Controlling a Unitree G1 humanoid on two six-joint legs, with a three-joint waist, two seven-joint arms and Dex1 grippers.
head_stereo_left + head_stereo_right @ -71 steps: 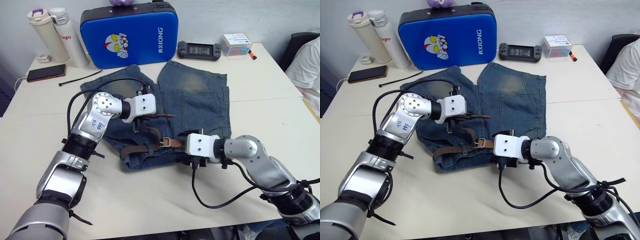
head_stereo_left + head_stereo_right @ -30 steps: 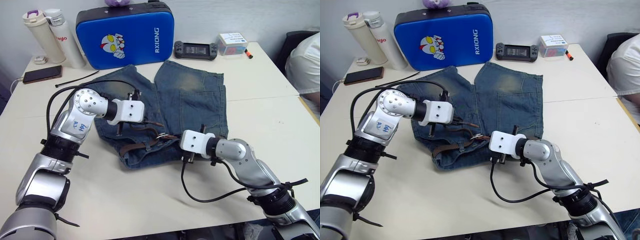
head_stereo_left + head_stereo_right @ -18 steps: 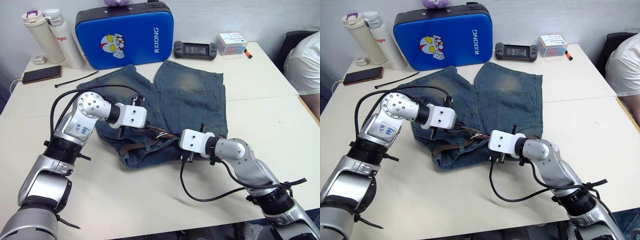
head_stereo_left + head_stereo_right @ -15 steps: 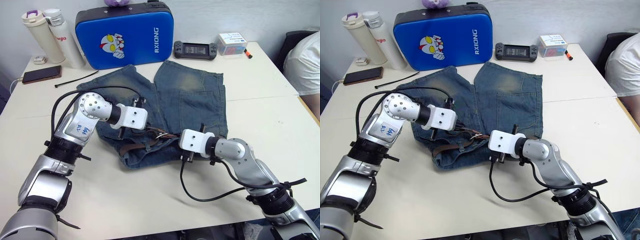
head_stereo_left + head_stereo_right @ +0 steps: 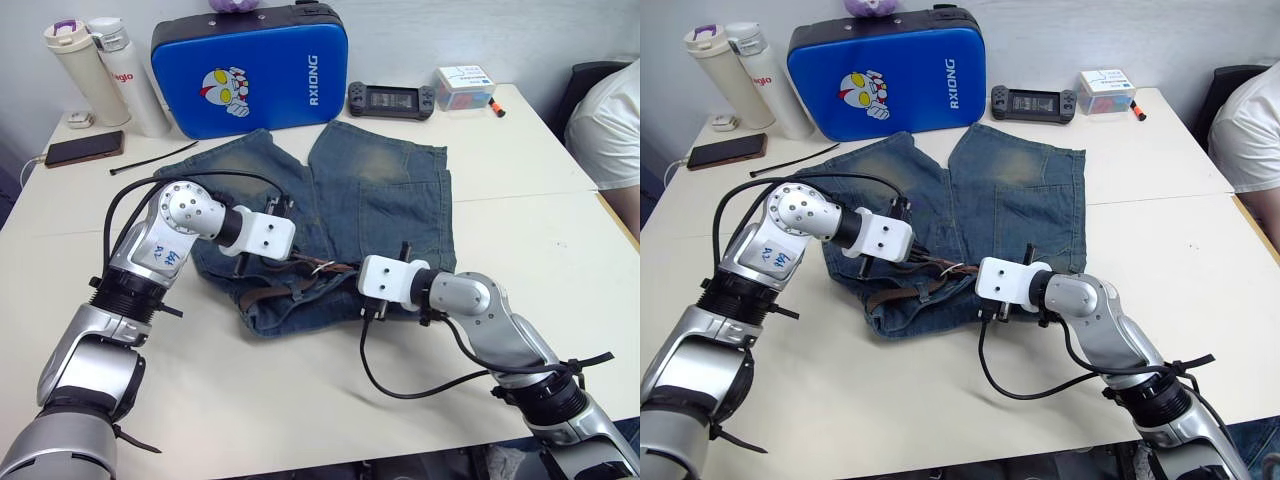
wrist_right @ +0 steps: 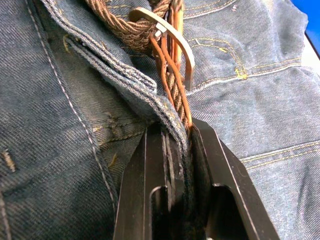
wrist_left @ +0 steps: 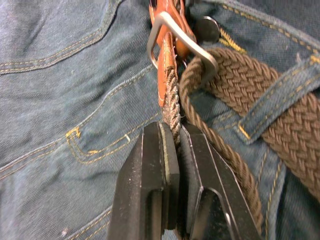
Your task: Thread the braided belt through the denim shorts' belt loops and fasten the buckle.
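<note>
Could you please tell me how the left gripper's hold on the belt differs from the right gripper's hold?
The left gripper pinches the braided belt alone, at its woven strap below the buckle; the right gripper clamps the belt's leather end together with a fold of the denim shorts. In the eye views the two approach the buckle from opposite sides. Both are shut.

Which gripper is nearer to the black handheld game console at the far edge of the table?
The right gripper. It sits at the waistband of the denim shorts, straight toward the robot from the console; the left gripper is further to the robot's left.
</note>
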